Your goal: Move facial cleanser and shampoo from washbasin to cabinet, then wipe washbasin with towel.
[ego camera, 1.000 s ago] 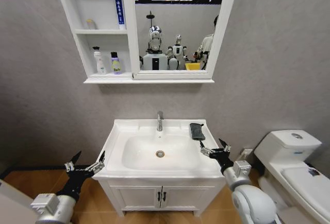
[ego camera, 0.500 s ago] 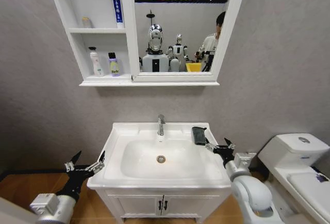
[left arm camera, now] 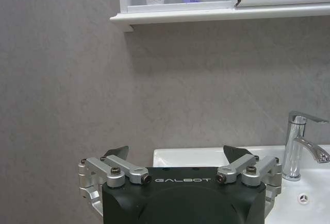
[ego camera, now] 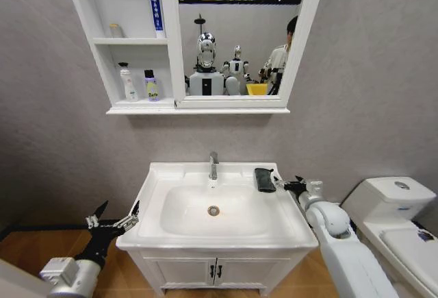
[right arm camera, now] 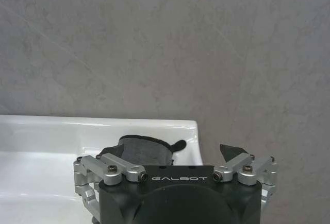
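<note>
While the left gripper point(ego camera: 113, 220) is hanging wide open and holding nothing at about eight o'clock from the washbasin point(ego camera: 154, 210), off its front-left corner and above rim level, the right arm is reaching along the basin's right side. The right gripper point(ego camera: 288, 184) is sitting at the back-right corner, at about two o'clock from the drain point(ego camera: 214, 210), with its fingers spread apart and nothing clamped between them. The dark grey towel point(ego camera: 263, 179) is lying folded on the rim's back-right ledge, just beside the gripper; in the right wrist view the towel point(right arm camera: 145, 149) is showing beyond the left finger rather than centred in the gap, and whether a fingertip is touching it cannot be told. The chrome faucet point(ego camera: 213, 166) is standing at twelve o'clock from the drain. Farther up the wall, the white cabinet point(ego camera: 97, 39) is hanging above the basin, with a white bottle point(ego camera: 128, 83) and a purple-capped bottle point(ego camera: 150, 85) standing side by side on its lowest shelf, a blue tube point(ego camera: 155, 1) upright in the top compartment, and the mirror panel point(ego camera: 239, 31) to their right.
</note>
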Controlling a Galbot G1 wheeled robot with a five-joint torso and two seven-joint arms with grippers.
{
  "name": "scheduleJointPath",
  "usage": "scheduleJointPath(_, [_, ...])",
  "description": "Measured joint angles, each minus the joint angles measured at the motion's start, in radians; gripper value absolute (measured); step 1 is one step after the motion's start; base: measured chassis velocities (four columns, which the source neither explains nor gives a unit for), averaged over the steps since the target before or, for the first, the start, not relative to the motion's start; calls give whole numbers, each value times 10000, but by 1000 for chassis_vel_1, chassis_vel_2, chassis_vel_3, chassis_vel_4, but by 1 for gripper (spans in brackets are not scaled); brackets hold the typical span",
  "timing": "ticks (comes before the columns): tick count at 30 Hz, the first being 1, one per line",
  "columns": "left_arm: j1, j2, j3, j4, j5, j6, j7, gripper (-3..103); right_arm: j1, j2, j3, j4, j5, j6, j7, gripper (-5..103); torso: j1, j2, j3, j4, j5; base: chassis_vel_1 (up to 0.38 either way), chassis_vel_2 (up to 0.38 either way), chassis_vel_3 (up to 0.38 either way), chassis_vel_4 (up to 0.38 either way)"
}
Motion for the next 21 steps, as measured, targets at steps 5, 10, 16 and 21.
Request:
scheduleJointPath(5, [-1, 0, 0, 1, 0, 0, -1, 100, 443, 380, -463, -405, 276, -377, 589, 100, 0, -1, 0, 0, 0, 0, 0, 0, 0])
scheduleJointPath(10, [0, 0, 0, 0, 0, 2, -4, 100, 657, 429, -621, -563, 557, -863, 1213, 100, 0, -1, 0, -1, -1, 0, 0, 0, 0])
scheduleJointPath(16, [0, 0, 0, 0, 0, 3, -4, 100, 844, 204, -774, -865, 536, -894, 1472, 100, 0, 0, -1, -2, 0, 0, 0, 0, 0])
scheduleJointPath(21, [0, 0, 0, 0, 0, 3, -4, 100, 1138, 147, -924, -1309, 525, -893, 1201, 100, 1, 0, 0, -2, 0, 0, 0, 0, 0])
